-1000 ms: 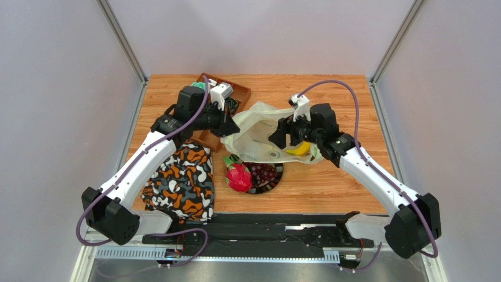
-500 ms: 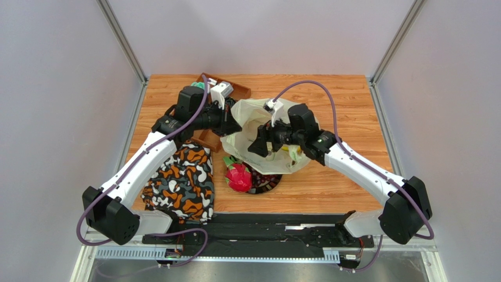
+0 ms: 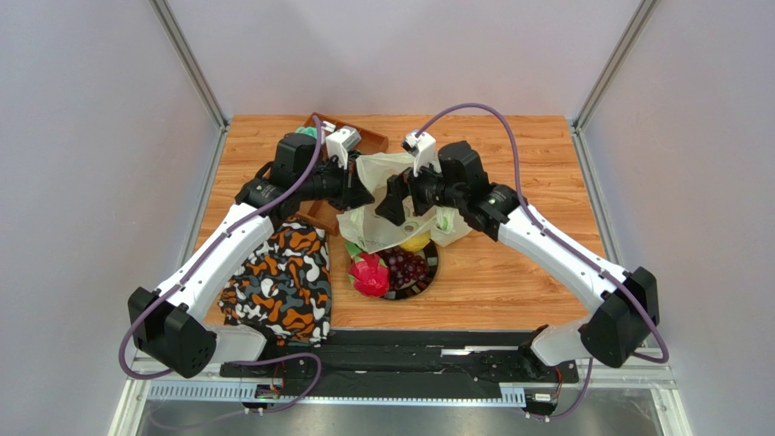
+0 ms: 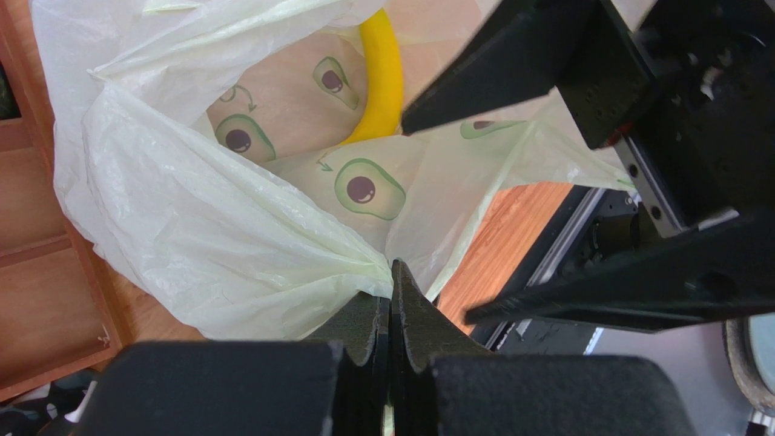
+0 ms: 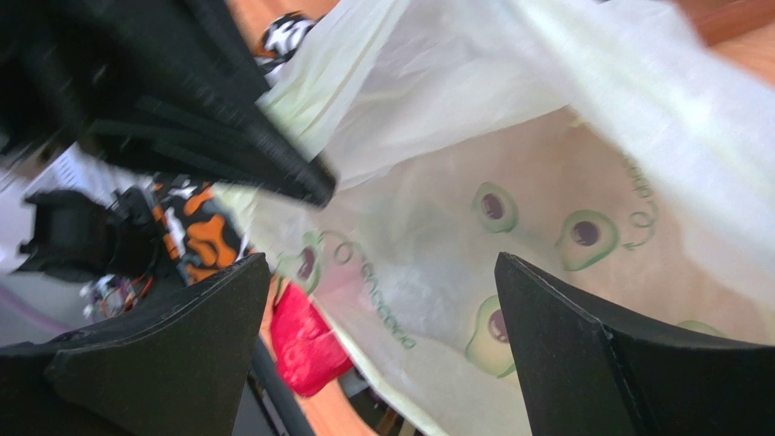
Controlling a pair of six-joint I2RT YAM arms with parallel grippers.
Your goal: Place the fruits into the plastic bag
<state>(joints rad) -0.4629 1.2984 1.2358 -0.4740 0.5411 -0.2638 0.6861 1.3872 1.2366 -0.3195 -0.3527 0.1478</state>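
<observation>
The plastic bag hangs bunched above the middle of the table, its avocado-printed inside facing the left wrist view. My left gripper is shut on the bag's rim. A yellow banana lies inside the bag and shows through the film. My right gripper is open at the bag's mouth, with only bag film between its fingers. The pink-red dragon fruit and the dark grape bunch rest on a black plate just below the bag.
An orange-black-white patterned cloth lies at the front left. A wooden tray stands behind the left gripper. Both grippers sit close together at the bag's mouth. The dragon fruit shows below the bag's edge in the right wrist view.
My right gripper moved left at the bag's mouth and opened wide; the banana still lies loose in the bag. The bag has bunched leftward. The left gripper has kept its grip.
</observation>
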